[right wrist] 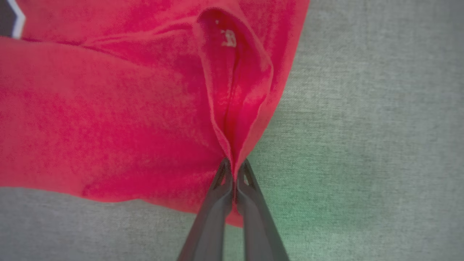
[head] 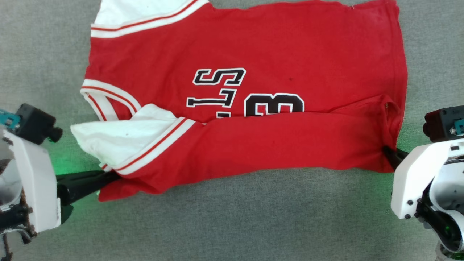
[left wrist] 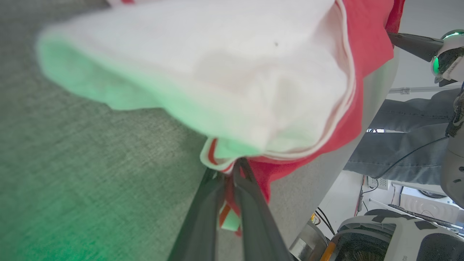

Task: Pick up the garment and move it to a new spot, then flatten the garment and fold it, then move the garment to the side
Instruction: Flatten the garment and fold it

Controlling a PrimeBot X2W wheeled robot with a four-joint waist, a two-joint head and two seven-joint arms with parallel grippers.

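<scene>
At the left edge of the bench (head: 232, 217), the left gripper (head: 113, 177) reaches in low from the near left, its two dark fingers pressed together on the garment (head: 275, 54). They are pinching the near left corner of the folded cloth, right where the striped trim of the white sleeve (head: 119, 139) meets the red body. In the left wrist view the left gripper (left wrist: 233, 170) has a bit of red-and-white trim caught between its fingers, and the white sleeve (left wrist: 217, 72) billows just beyond them. A green glow lies on the grey bench (left wrist: 72, 174) below.

The garment lies spread across the middle of the bench and runs toward the far edge, with the striped neckband (head: 105, 98) to the left and the hem to the right. Its near long side is folded over the body, and that fold covers the lower part of the black-and-white lettering (head: 232, 90). The second white sleeve (head: 145, 14) lies flat at the far left.

At the right edge, the right gripper (head: 387, 150) comes in from the near right, fingers shut tight and pinching the near right corner at the hem. In the right wrist view the right gripper (right wrist: 233, 167) nips a raised pleat of the red garment (right wrist: 108, 108), with bare grey bench (right wrist: 362, 108) to the side
</scene>
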